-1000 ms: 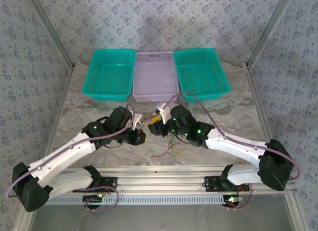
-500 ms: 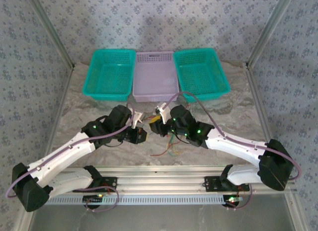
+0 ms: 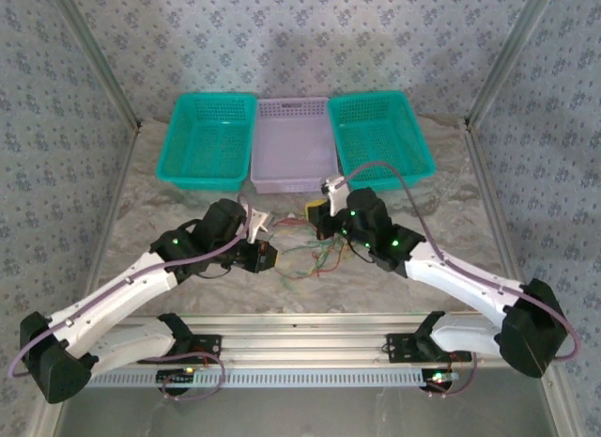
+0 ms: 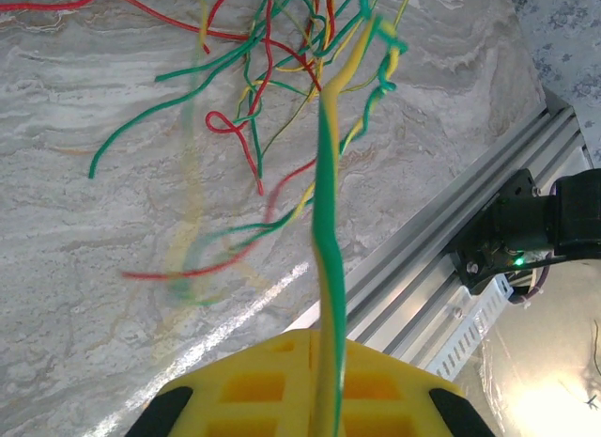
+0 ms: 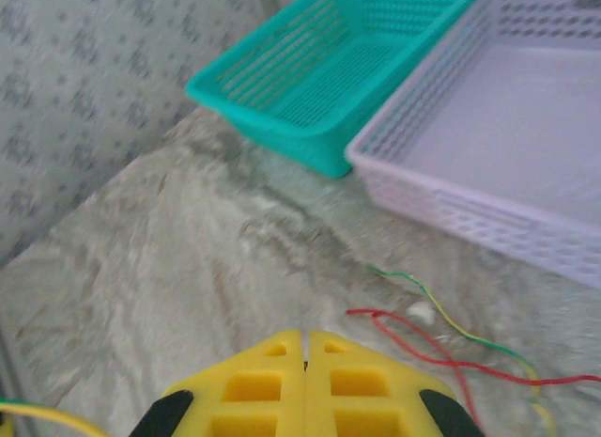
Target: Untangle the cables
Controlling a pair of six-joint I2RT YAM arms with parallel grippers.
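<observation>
At the near middle of the counter (image 3: 160, 207), the cables (image 3: 305, 258) lie in a loose tangle, now more spread out. The left gripper (image 4: 326, 362) grasps a green-and-yellow strand. The right gripper (image 5: 305, 348) has clenched and drawn away rightward and farther; what it pinches I cannot tell. That pull likely begins teasing the strands apart.
</observation>
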